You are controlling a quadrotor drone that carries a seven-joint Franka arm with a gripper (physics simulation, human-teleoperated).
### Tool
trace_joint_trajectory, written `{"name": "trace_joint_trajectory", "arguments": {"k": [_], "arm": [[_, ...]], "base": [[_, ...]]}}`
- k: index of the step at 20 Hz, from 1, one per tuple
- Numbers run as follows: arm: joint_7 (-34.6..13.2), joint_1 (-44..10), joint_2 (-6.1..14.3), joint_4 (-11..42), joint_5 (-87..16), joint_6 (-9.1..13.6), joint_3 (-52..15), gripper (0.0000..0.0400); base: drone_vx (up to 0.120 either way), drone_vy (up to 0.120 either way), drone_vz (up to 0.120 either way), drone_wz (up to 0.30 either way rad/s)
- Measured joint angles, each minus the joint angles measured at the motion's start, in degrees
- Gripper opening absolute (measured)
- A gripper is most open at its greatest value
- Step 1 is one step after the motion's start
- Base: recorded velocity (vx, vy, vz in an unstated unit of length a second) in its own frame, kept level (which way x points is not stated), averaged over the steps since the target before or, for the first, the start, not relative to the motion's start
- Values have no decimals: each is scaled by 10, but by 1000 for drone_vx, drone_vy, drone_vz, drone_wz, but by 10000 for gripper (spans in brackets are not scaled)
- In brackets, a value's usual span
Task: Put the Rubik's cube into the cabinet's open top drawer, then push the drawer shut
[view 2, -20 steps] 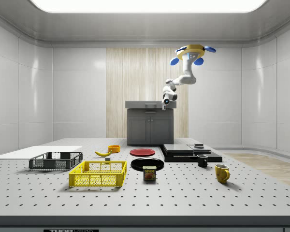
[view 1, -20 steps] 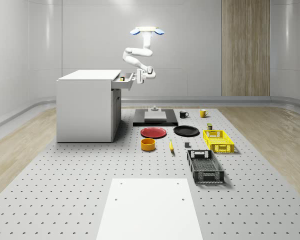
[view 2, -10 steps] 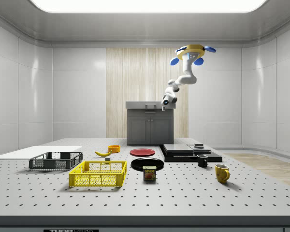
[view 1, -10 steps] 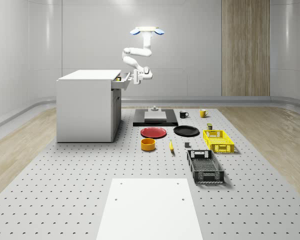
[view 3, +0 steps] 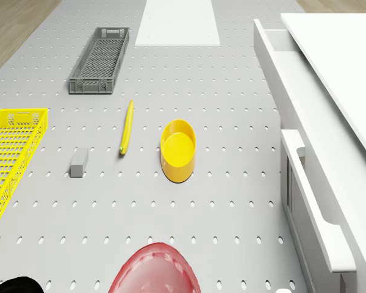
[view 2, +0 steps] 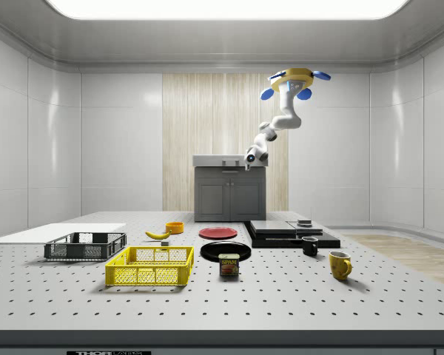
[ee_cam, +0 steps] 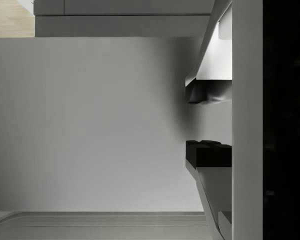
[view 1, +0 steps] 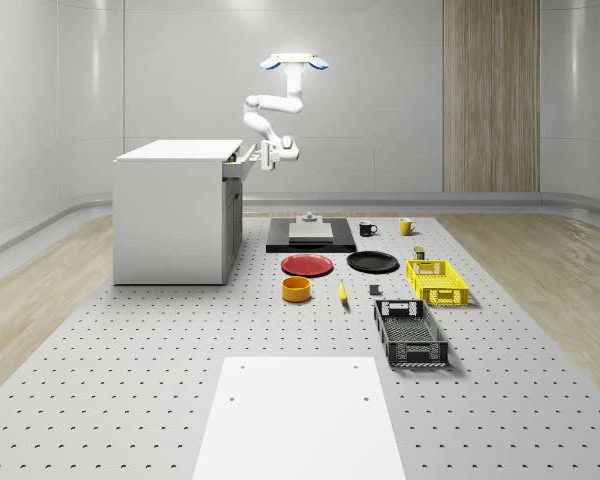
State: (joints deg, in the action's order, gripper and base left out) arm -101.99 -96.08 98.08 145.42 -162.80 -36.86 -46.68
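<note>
Step in hand, I judge: pushing drawer [view 1: 246, 167] shut. Drone [view 1: 294, 62] hovers at 1 o'clock of cabinet [view 1: 170, 215] in whole-scene view. Gripper [view 1: 270, 153] at drawer front, fingers [ee_cam: 206, 93] parted, empty. Rubik's cube partly visible inside drawer. Next: steady push toward 9 o'clock until flush.

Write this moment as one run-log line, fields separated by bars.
phase: drawer push | drone: hovering beside cabinet | end effector: at top drawer front | drawer: partly open
</note>
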Motion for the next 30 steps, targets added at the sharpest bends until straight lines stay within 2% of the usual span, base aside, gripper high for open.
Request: {"name": "trace_joint_trajectory", "arguments": {"k": [8,9,10,11,12,13,16,21,30], "arm": [[11,-9,0,-61,-9,-55,9,105],[32,-10,-1,-71,-13,-62,5,106],[89,-5,0,-85,-20,-74,-30,99],[108,-7,1,-98,-19,-83,-50,100],[97,-10,1,-107,-18,-88,-43,126],[69,-18,1,-109,4,-83,-31,132],[34,-20,1,-118,-3,-100,2,118],[12,-25,2,-137,-7,-123,27,109],[-8,-34,4,-153,-3,-139,45,105]], "base": [[0,0,0,0],[0,0,0,0],[0,0,0,0],[0,0,0,0],[0,0,0,0],[0,0,0,0],[0,107,0,0],[0,120,0,0],[0,0,0,0]]}}
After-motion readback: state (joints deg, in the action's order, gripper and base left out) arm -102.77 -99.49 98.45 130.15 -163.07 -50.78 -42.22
